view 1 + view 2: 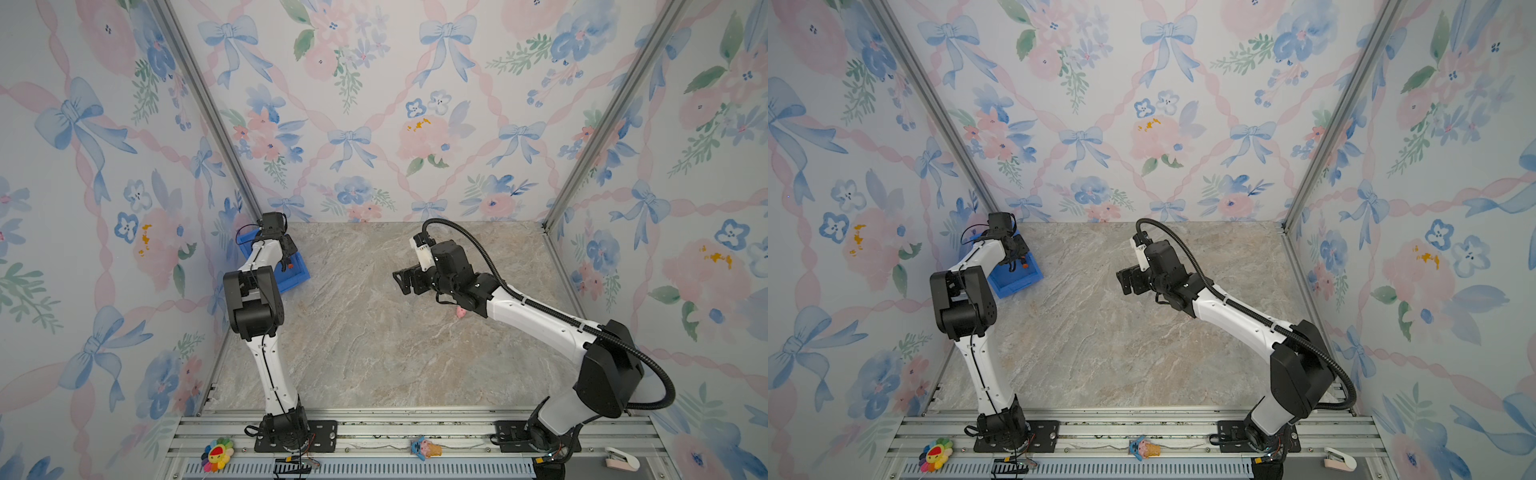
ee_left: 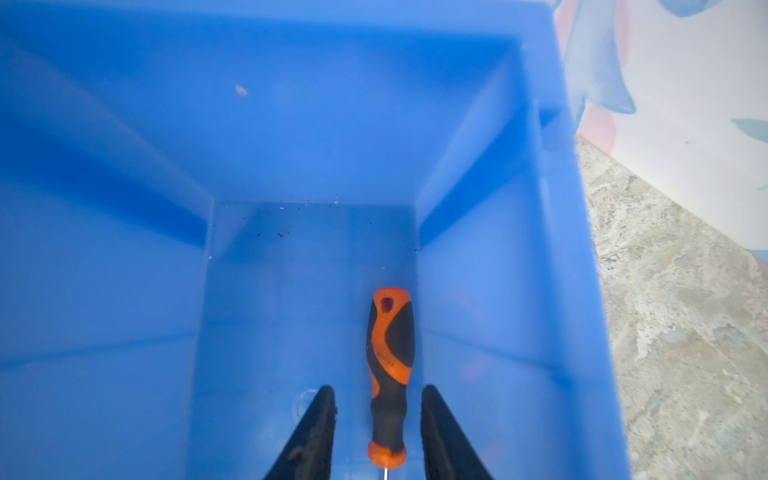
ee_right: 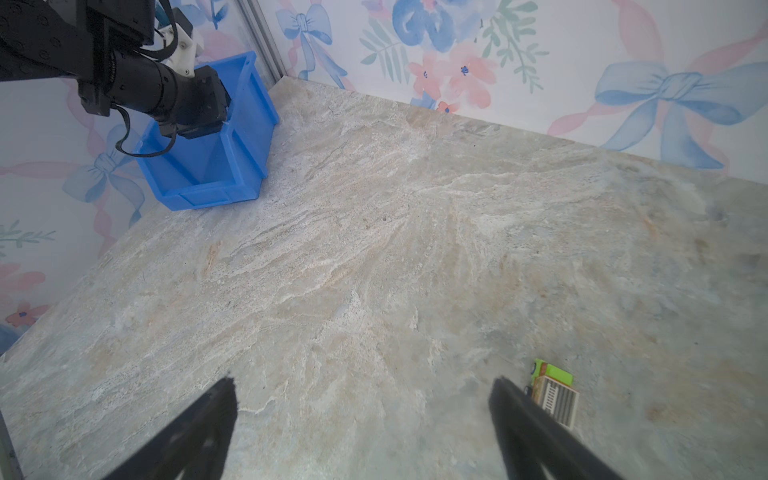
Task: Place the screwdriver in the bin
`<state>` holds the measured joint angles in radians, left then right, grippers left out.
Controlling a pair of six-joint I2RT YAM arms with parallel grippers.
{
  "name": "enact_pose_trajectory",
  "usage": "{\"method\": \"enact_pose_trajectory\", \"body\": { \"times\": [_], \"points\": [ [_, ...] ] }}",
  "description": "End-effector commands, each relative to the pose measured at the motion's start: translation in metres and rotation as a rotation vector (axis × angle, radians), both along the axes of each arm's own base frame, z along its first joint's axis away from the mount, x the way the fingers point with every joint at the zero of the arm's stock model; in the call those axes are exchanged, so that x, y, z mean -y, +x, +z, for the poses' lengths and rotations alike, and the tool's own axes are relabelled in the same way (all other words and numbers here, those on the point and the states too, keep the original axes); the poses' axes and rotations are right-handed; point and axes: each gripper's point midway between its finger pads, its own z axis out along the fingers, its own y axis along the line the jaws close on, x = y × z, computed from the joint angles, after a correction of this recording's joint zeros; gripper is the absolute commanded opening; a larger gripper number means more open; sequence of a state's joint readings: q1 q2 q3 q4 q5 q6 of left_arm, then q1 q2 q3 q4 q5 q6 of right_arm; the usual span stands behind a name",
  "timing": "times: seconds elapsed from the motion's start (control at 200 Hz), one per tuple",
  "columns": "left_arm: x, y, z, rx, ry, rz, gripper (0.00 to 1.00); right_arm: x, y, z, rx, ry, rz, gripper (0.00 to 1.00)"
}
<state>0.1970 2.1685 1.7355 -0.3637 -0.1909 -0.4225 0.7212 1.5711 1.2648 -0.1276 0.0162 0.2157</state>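
Note:
The screwdriver (image 2: 390, 365), with its black-and-orange handle, sits inside the blue bin (image 2: 291, 145), its thin shaft pointing back toward the wrist. My left gripper (image 2: 378, 388) is lowered into the bin and open. There is a clear gap between each finger and the handle. In both top views the bin (image 1: 296, 274) (image 1: 1017, 284) stands at the back left against the wall, with the left gripper (image 1: 286, 259) (image 1: 1017, 259) over it and an orange speck of the screwdriver (image 1: 1025, 264) showing. My right gripper (image 1: 401, 282) (image 3: 365, 380) hovers open and empty above mid-table.
A small pink toy (image 1: 460, 311) lies under the right arm. A tiny green-and-tan box (image 3: 555, 390) lies on the marble table beside the right fingers. A flower toy (image 1: 217, 454), an ice-cream toy (image 1: 426, 448) and a white gadget (image 1: 621, 459) rest on the front rail.

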Motion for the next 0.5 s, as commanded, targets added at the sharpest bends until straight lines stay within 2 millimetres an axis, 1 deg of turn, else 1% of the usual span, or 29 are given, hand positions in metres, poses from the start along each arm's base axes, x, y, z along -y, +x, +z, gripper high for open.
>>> {"method": "enact_pose_trajectory", "body": {
  "times": [0.0,0.05,0.09,0.135,0.15,0.19,0.225,0.235,0.285,0.345,0.38,0.39,0.405,0.45,0.47,0.495],
  "points": [
    [0.017,-0.005,0.046,0.064,0.039,-0.051,0.37,0.030,-0.003,0.004,0.018,-0.055,-0.060,0.97],
    [0.022,-0.011,0.056,0.074,0.045,-0.063,0.39,0.045,-0.003,0.006,0.033,-0.076,-0.100,0.97],
    [0.028,-0.017,0.064,0.082,0.052,-0.080,0.41,0.060,-0.003,0.007,0.040,-0.094,-0.141,0.97],
    [0.036,-0.026,0.074,0.089,0.065,-0.100,0.47,0.081,-0.002,0.008,0.047,-0.116,-0.201,0.97],
    [0.040,-0.030,0.074,0.084,0.067,-0.109,0.49,0.088,-0.002,0.010,0.051,-0.118,-0.220,0.97],
    [0.049,-0.039,0.082,0.089,0.079,-0.135,0.54,0.108,0.000,0.011,0.052,-0.122,-0.277,0.97],
    [0.056,-0.050,0.083,0.080,0.092,-0.150,0.57,0.127,0.001,0.012,0.053,-0.124,-0.331,0.97],
    [0.058,-0.053,0.086,0.085,0.097,-0.155,0.59,0.132,0.001,0.012,0.052,-0.126,-0.345,0.97],
    [0.070,-0.069,0.086,0.082,0.097,-0.183,0.67,0.158,0.000,0.012,0.051,-0.121,-0.408,0.97],
    [0.084,-0.088,0.086,0.085,0.096,-0.216,0.77,0.186,-0.003,0.007,0.036,-0.111,-0.478,0.97],
    [0.092,-0.099,0.085,0.084,0.096,-0.238,0.83,0.201,-0.005,0.001,0.022,-0.110,-0.521,0.97],
    [0.094,-0.101,0.087,0.091,0.096,-0.246,0.85,0.205,-0.006,-0.001,0.020,-0.111,-0.531,0.97],
    [0.098,-0.106,0.084,0.086,0.095,-0.260,0.87,0.212,-0.007,-0.003,0.015,-0.112,-0.550,0.97],
    [0.110,-0.119,0.082,0.087,0.102,-0.298,0.94,0.228,-0.012,-0.012,-0.001,-0.115,-0.599,0.97],
    [0.114,-0.124,0.082,0.087,0.109,-0.314,0.97,0.233,-0.015,-0.016,-0.008,-0.116,-0.614,0.97],
    [0.120,-0.131,0.082,0.093,0.117,-0.336,0.97,0.241,-0.018,-0.021,-0.018,-0.117,-0.639,0.97]
  ]
}}
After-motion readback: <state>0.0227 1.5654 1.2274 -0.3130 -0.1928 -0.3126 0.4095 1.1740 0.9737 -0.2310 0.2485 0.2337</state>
